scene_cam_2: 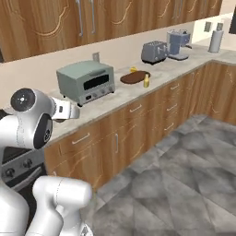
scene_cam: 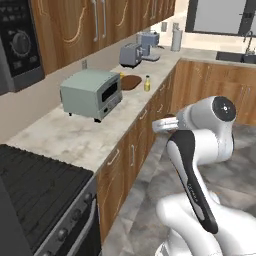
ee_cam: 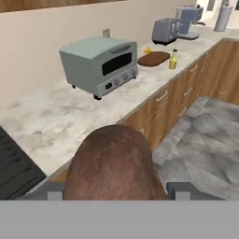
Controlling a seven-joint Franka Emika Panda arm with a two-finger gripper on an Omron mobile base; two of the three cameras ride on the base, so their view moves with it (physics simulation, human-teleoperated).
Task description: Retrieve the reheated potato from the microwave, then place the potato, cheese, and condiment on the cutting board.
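The hand (ee_cam: 114, 189) held the potato (ee_cam: 112, 163) between its two fingertips (ee_cam: 183, 189) — the brown lump sat close to the hand camera, over the near edge of the bench (ee_cam: 60, 121).

On the bench, the pale green toaster oven (scene_cam: 92, 92) stood about midway along. Beyond it, further along the bench, lay the cutting board (scene_cam: 131, 82), bare on top. The condiment (scene_cam: 147, 83) stood upright just beside the board's front edge, towards the bench lip. The cheese (ee_cam: 148, 50) rested at the board's far side, near the wall — touching or just apart, I could not tell.

The microwave (scene_cam: 17, 45) was at the upper left of the left base view, its dial visible. A grey toaster (scene_cam_2: 154, 52) and a coffee machine (scene_cam_2: 177, 44) stood well past the board. The stove (scene_cam: 35, 192) lay nearest, left of the arm.
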